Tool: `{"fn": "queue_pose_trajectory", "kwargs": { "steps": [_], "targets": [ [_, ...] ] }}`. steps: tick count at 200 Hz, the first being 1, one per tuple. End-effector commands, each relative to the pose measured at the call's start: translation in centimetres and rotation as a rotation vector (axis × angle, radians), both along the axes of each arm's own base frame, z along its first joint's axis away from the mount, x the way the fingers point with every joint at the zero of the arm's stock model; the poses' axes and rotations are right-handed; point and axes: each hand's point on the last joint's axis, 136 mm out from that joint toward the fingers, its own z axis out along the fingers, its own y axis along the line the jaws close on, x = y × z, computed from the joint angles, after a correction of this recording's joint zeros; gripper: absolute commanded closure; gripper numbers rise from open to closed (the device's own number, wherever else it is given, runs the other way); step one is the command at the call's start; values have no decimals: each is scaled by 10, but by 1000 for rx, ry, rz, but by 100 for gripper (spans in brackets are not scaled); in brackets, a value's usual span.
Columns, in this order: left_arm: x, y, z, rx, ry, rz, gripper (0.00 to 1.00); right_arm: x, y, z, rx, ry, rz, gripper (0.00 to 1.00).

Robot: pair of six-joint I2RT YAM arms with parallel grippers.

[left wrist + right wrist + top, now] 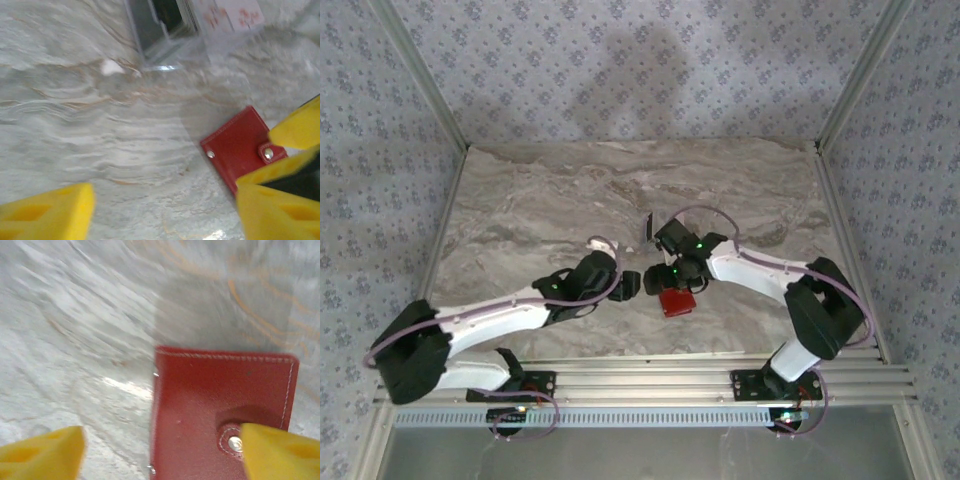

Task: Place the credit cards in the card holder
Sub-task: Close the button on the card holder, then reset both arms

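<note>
Card holder and everything else sit on the marble-patterned counter, and the two arms reach in from the near corners until they almost meet at its middle. The right end effector hangs directly over the card holder. In the right wrist view its yellow fingers are spread wide and pinch nothing, though one tip overlaps the snap on the red cover. The left end effector is just beside the card holder on the left, its fingers equally spread and empty, so from it the red square lies ahead and to the right. The card holder lies flat and folded shut, roughly square, so no long axis matters; its stitched edge faces away from the right wrist. Beyond both end effectors, farther from the arm bases, a clear rack stands upright with the credit cards on edge in it, pale faces and one dark face showing, their long sides running roughly along the rack. The right arm looks better placed for the card holder. The left points more squarely at the rack, so it seems the likelier one to fetch a card. The cover probably needs opening first.
</note>
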Motion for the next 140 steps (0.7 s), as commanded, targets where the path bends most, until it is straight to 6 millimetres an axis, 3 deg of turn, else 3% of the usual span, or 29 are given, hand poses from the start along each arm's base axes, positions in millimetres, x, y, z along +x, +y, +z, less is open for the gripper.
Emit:
{"fn": "queue_pose_trajectory", "kwargs": {
  "steps": [1,20,41,64,86,104,140],
  "targets": [
    [12,38,29,91,-71,138,14,29,22,64,144,-203,5,0],
    [22,69,59,154,-161,250,9,45,17,92,173,-305,-49,0],
    [32,107,87,224,-242,372,8,62,-10,113,134,-407,-181,0],
    [45,142,97,288,-294,483,4,83,-60,130,32,-527,-354,0],
    [68,163,105,410,-483,558,3,100,-129,140,-137,-651,-578,0],
    [85,183,92,477,-504,560,0,108,-180,142,-246,-713,-717,0],
    [115,246,50,409,-399,697,0,118,-255,101,-301,-690,-869,0]
  ]
}}
